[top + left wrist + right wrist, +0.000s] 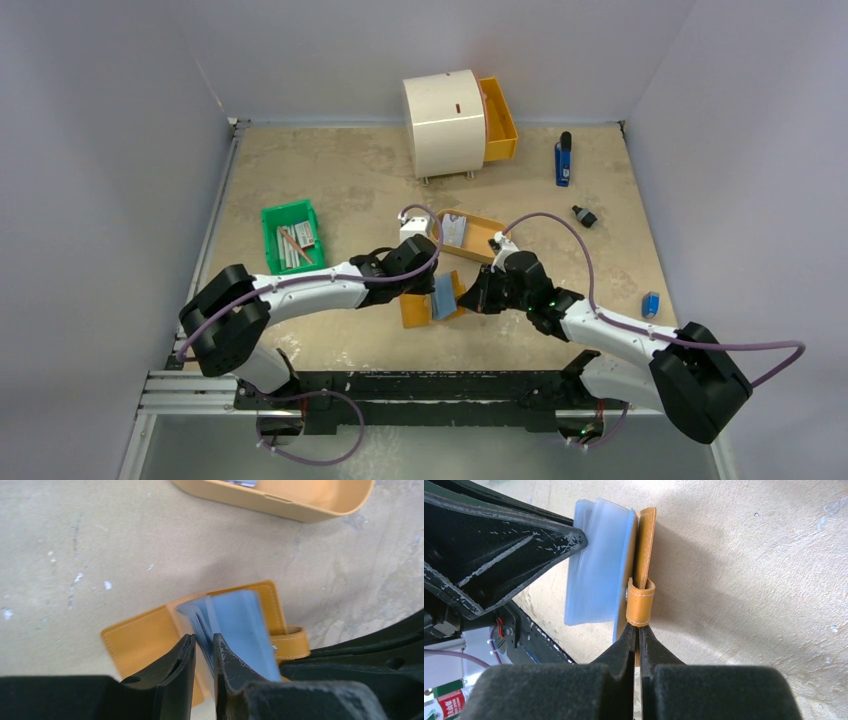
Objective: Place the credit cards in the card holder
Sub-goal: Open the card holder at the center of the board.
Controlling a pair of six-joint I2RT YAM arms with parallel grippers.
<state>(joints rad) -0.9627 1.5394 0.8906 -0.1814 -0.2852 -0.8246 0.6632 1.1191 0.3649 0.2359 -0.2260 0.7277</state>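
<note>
The tan card holder (415,310) lies open on the table between both grippers, its blue plastic sleeves (443,296) fanned upward. My left gripper (424,284) is closing on the blue sleeves (240,620) from above; the tan cover (145,635) lies flat beneath it. My right gripper (472,298) is shut on the edge of the holder's other cover (644,545), just below its strap loop (640,605), holding that cover upright. A grey-blue credit card (455,232) lies in the yellow tray (487,246); only a sliver of it shows in the left wrist view (240,482).
A green bin (292,237) of grey bars stands at the left. A white drum with an orange drawer (445,122) stands at the back. A blue tool (563,160), a small black part (584,215) and a small blue item (650,303) lie at the right.
</note>
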